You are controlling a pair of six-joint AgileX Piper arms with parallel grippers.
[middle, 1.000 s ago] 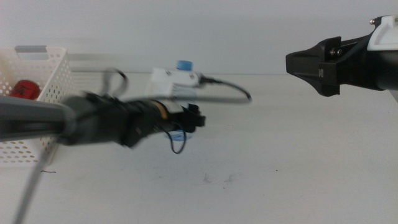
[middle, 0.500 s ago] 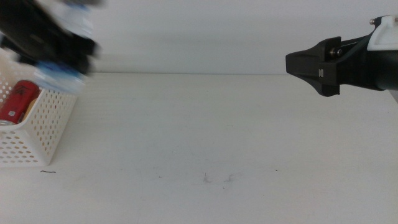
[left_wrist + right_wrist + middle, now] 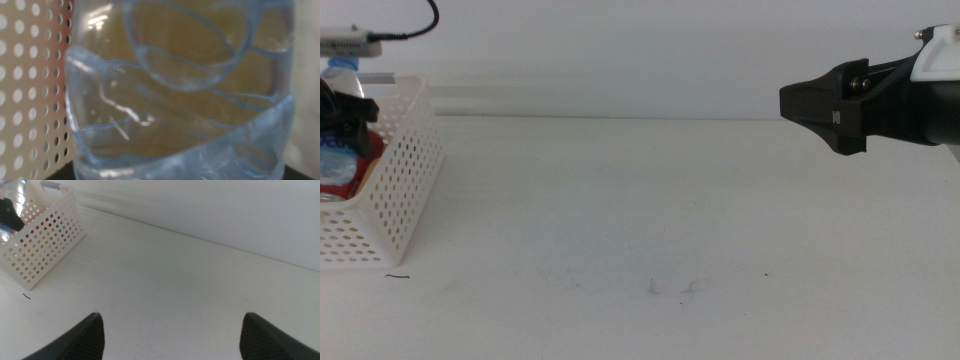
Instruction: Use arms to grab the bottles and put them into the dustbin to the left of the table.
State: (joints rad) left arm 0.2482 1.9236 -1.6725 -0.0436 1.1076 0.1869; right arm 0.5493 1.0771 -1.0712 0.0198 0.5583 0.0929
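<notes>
since a second ago the left gripper (image 3: pixel 342 112) swung from mid-table to over the dustbin (image 3: pixel 405 180) | clamped on the water bottle (image 3: pixel 180 95), inside the basket above the red can (image 3: pixel 338 178) | right gripper (image 3: pixel 825 108) waits high, jaws spread | risk: bottle snagging the rim on release | table (image 3: pixel 650 220) plain white, faintly scuffed, pale wall behind

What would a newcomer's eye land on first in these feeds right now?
Probably the right gripper, dark and blocky, hanging open above the bare table at the middle view's right edge. Next, the white dustbin at the far left, where the left gripper holds the water bottle inside it beside a red can. That bottle fills the left wrist view.
</notes>
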